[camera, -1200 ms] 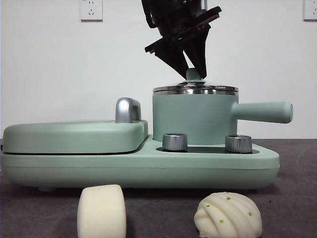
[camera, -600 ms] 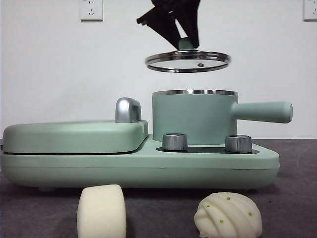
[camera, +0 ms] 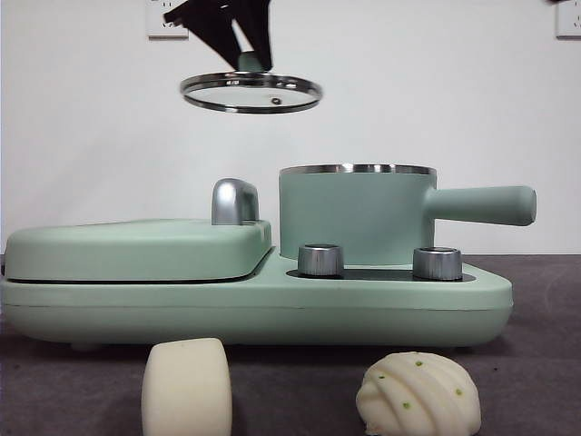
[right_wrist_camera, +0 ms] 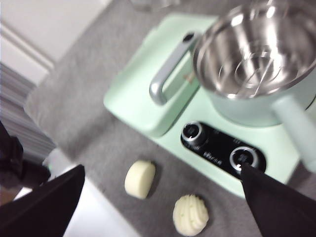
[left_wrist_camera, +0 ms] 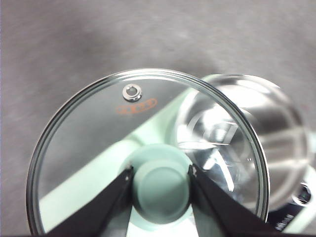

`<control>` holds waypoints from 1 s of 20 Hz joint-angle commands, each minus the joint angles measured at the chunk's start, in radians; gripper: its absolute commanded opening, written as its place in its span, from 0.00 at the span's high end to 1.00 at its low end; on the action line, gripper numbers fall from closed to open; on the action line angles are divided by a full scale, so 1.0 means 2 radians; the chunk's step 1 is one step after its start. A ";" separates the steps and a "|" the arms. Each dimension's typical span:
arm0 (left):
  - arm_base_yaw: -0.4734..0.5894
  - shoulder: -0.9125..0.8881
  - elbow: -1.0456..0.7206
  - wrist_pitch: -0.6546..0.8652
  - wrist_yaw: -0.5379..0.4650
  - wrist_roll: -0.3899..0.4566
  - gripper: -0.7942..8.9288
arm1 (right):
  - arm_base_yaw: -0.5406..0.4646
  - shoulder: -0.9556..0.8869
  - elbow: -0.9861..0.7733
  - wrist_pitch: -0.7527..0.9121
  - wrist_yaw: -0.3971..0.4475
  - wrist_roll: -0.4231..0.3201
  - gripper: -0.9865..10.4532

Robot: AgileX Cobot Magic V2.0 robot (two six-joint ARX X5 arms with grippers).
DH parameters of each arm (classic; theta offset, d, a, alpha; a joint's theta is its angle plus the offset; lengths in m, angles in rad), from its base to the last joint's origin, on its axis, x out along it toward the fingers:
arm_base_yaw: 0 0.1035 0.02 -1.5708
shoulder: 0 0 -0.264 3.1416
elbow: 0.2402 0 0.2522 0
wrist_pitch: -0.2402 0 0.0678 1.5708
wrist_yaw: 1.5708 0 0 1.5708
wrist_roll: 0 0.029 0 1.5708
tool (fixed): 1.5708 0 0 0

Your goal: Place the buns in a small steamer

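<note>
My left gripper (camera: 247,60) is shut on the green knob (left_wrist_camera: 161,190) of the glass lid (camera: 251,93) and holds it high, left of the small steamer (camera: 354,213), above the griddle side. The steamer pot stands open; the right wrist view shows its steel inside (right_wrist_camera: 252,54) bare. The smooth bun (camera: 186,386) and the ridged bun with green specks (camera: 418,393) lie on the table in front of the appliance. They also show in the right wrist view, the smooth bun (right_wrist_camera: 139,179) and the ridged bun (right_wrist_camera: 190,215). My right gripper (right_wrist_camera: 162,170) is open, high above them.
The steamer sits on a mint green appliance base (camera: 254,309) with two steel knobs (camera: 320,259). A flat griddle lid (camera: 136,250) with a chrome handle (camera: 234,202) covers its left half. The pot's straight handle (camera: 481,204) sticks out to the right.
My left gripper lifted the glass lid off the steamer, then carried it up and to the left. The pot now stands open. The buns have not moved.
</note>
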 commanded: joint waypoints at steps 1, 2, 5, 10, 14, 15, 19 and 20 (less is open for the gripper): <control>0.015 -0.005 0.020 0.008 -0.001 0.000 0.80 | 0.077 0.051 0.026 0.003 0.046 0.038 0.49; 0.024 -0.005 0.020 0.008 -0.001 0.000 0.80 | 0.112 0.075 0.034 0.004 0.070 0.046 0.49; 0.050 -0.005 0.020 0.010 -0.001 0.000 0.80 | 0.208 0.154 0.063 0.004 0.136 0.072 0.49; 0.097 -0.005 0.020 0.011 -0.001 0.000 0.80 | 0.313 0.284 0.098 0.012 0.198 0.093 0.49; 0.130 -0.005 0.020 0.010 -0.001 0.000 0.80 | 0.359 0.365 0.100 0.041 0.201 0.094 0.49; 0.137 -0.005 0.020 0.010 -0.001 -0.001 0.80 | 0.368 0.381 0.100 0.050 0.202 0.093 0.49; 0.161 -0.005 0.020 0.010 -0.001 -0.002 0.80 | 0.385 0.436 0.100 0.079 0.208 0.102 0.49; 0.165 -0.005 0.020 0.010 -0.001 -0.002 0.80 | 0.386 0.448 0.100 0.081 0.213 0.106 0.49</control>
